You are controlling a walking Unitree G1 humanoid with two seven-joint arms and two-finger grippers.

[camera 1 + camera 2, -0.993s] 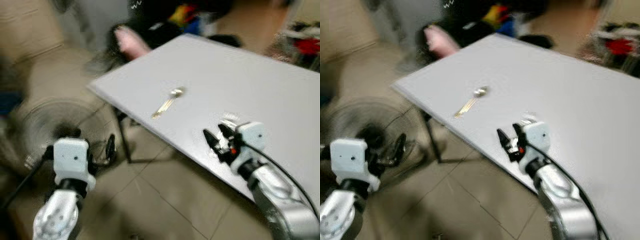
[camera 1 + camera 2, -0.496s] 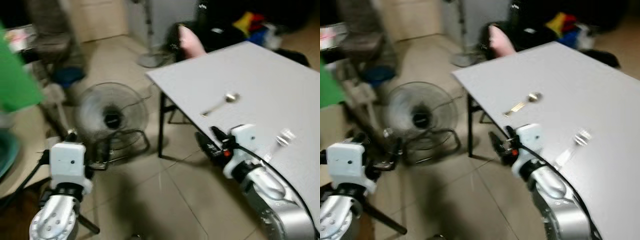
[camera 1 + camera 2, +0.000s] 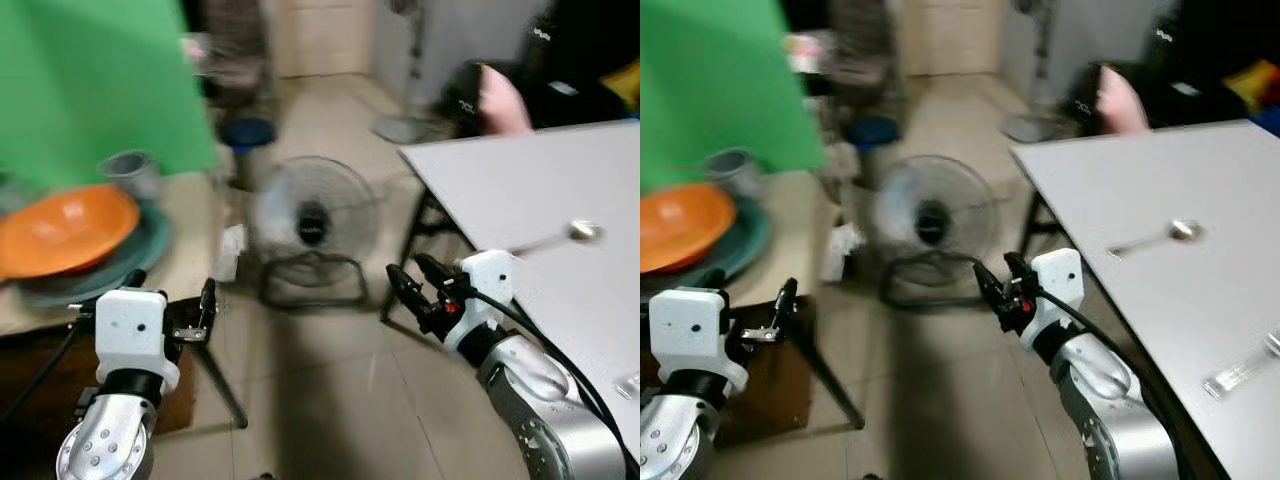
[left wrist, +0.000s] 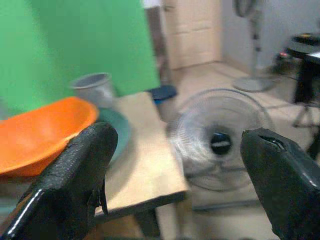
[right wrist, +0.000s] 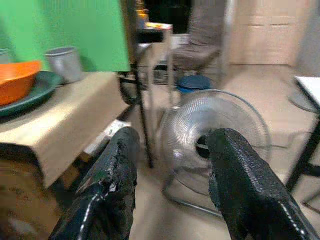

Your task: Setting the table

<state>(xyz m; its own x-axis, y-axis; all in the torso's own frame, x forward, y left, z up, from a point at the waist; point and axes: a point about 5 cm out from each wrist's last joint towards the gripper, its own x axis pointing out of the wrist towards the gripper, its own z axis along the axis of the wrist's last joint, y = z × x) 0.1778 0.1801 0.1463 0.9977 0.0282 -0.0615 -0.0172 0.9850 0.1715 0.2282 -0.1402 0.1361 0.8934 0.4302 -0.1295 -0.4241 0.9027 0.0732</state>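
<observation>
A floor fan (image 3: 312,222) stood on the tiled floor (image 3: 330,400) between the two benches, blocking the far part of that passage. The nearer floor between them lay open. The wooden bench (image 3: 790,235) carried an orange bowl (image 3: 675,222) on a teal plate (image 3: 735,250) and a grey cup (image 3: 732,168) toward its far edge; its near corner was bare. The grey bench (image 3: 1140,210) held a spoon (image 3: 1155,238) well in from its corner, with bare surface around it. The left gripper (image 3: 205,305) hung just off the wooden bench's near edge; the right gripper (image 3: 998,285) hung over open floor, fingers parted.
</observation>
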